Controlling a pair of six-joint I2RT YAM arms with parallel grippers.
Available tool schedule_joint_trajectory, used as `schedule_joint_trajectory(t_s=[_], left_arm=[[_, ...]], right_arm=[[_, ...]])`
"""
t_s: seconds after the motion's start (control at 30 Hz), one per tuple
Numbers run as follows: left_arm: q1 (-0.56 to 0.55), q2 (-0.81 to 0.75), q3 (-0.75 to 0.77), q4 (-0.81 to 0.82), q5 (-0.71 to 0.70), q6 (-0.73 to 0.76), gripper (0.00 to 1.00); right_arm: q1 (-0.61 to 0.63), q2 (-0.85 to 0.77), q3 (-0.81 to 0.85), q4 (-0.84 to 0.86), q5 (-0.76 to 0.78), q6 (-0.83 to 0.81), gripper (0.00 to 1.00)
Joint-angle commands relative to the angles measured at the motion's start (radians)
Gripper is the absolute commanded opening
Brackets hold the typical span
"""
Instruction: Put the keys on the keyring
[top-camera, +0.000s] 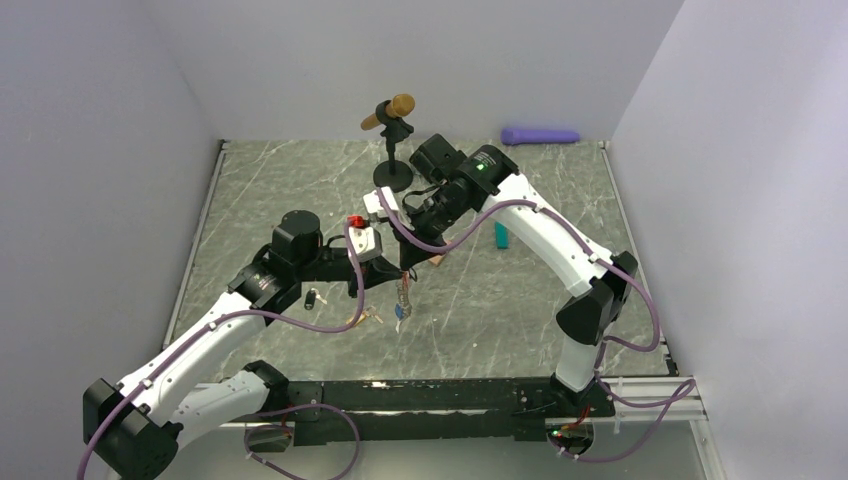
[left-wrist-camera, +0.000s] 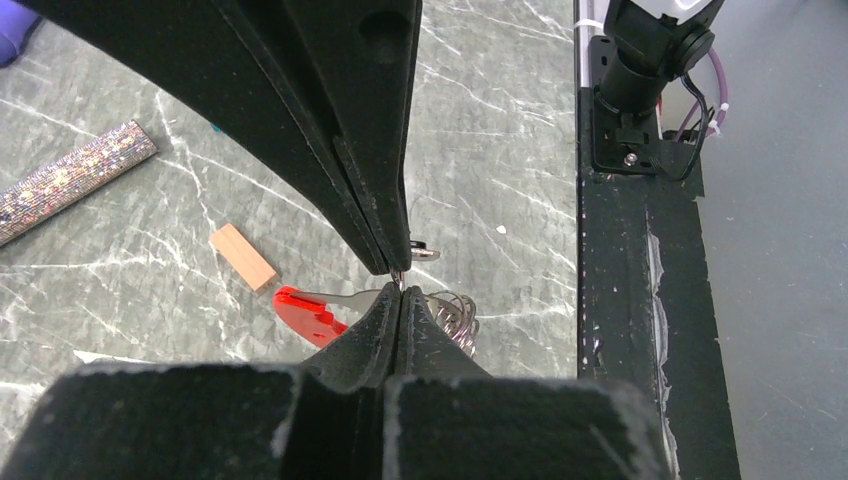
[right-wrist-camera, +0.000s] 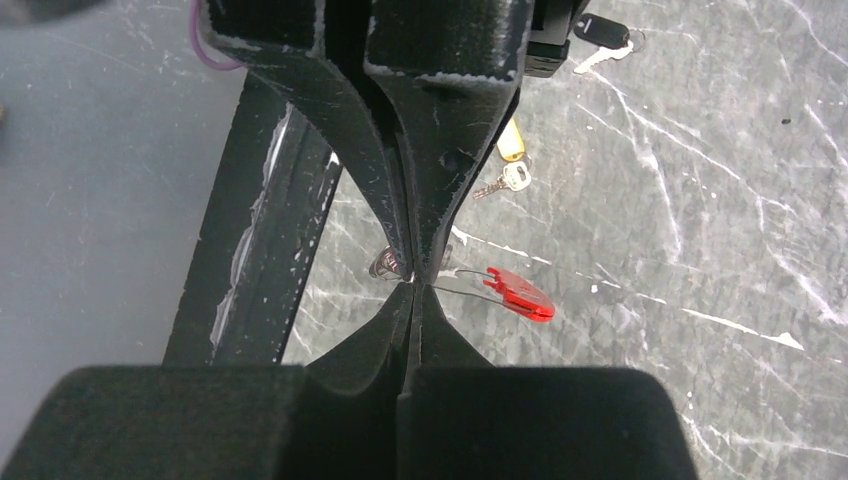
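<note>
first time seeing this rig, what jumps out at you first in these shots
The left gripper and right gripper meet tip to tip in the middle of the scene, both shut on the red-clipped keyring. A microphone on a stand rises at the back, and a yellow-tagged key lies loose nearby.

We find left gripper (left-wrist-camera: 398, 290) and right gripper (right-wrist-camera: 415, 283) tip to tip over the grey marbled table (top-camera: 480, 320), red clip with silvery coil (left-wrist-camera: 305, 312) at their tips, tan wooden block (left-wrist-camera: 243, 256) near it
</note>
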Motion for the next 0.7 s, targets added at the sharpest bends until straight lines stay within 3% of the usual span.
schedule_joint_trajectory(t_s=[0.0, 0.67], left_arm=[[-0.001, -0.02, 0.047, 0.058, 0.0, 0.028, 0.0], [-0.001, -0.081, 0.01, 0.085, -0.066, 0.043, 0.0]], right_arm=[[0.013, 0.007, -0.004, 0.102, -0.01, 0.055, 0.0], [-0.041, -0.019, -0.085, 0.172, 0.03, 0.154, 0.0]])
